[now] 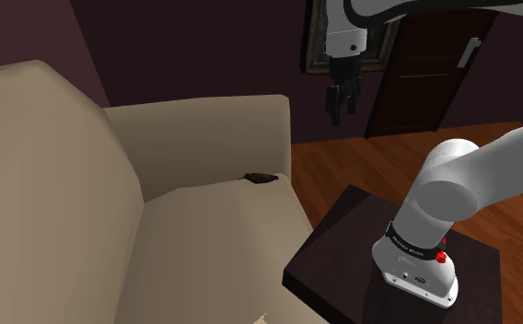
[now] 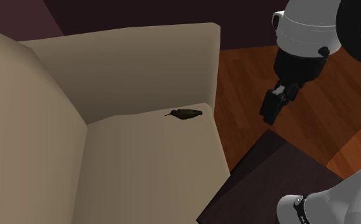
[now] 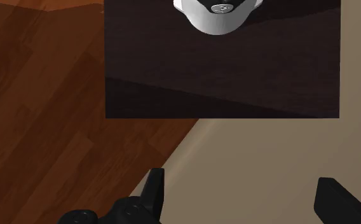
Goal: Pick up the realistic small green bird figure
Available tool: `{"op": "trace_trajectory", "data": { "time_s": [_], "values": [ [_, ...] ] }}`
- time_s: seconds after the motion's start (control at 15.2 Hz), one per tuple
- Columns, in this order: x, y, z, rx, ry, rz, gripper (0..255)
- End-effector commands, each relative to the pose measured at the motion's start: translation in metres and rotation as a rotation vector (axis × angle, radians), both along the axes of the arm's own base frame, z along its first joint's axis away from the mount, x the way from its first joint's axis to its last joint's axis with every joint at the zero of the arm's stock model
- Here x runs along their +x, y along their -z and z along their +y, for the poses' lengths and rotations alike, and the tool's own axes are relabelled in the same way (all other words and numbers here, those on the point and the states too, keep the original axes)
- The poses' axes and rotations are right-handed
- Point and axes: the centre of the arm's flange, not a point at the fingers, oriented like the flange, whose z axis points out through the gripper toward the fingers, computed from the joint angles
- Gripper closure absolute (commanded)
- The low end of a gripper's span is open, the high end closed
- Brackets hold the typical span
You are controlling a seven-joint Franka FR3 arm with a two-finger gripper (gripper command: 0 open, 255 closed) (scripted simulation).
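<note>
Air above the beige sofa seat (image 1: 214, 244) lies open to my black gripper (image 1: 341, 118); upright beige sofa panels (image 1: 204, 138) wall two sides.

Sofa (image 1: 204, 221) across the left of the shoulder view is plain matt beige and smooth, with no weave showing, so I can't swear it's cloth. Floor (image 1: 342, 166) at centre right is reddish-brown wood planks with a soft sheen. Stand (image 1: 342, 239) at lower right is dark brown and matt. Arm (image 1: 453, 184) is smooth white with a mild gloss, gripper (image 1: 340, 112) matt black. Bird figure (image 2: 187, 114) looks dull dark olive. Door (image 1: 425, 64) at upper right: dark panelled wood.
</note>
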Motion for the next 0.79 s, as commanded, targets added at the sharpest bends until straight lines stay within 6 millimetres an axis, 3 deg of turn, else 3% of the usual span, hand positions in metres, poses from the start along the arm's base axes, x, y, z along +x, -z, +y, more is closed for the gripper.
{"op": "trace_trajectory", "data": {
  "time_s": [0.0,0.73],
  "values": [
    [0.000,0.000,0.000,0.000,0.000,0.000,0],
    [0.054,0.118,-0.025,-0.010,-0.208,-0.124,0]
  ]
}}
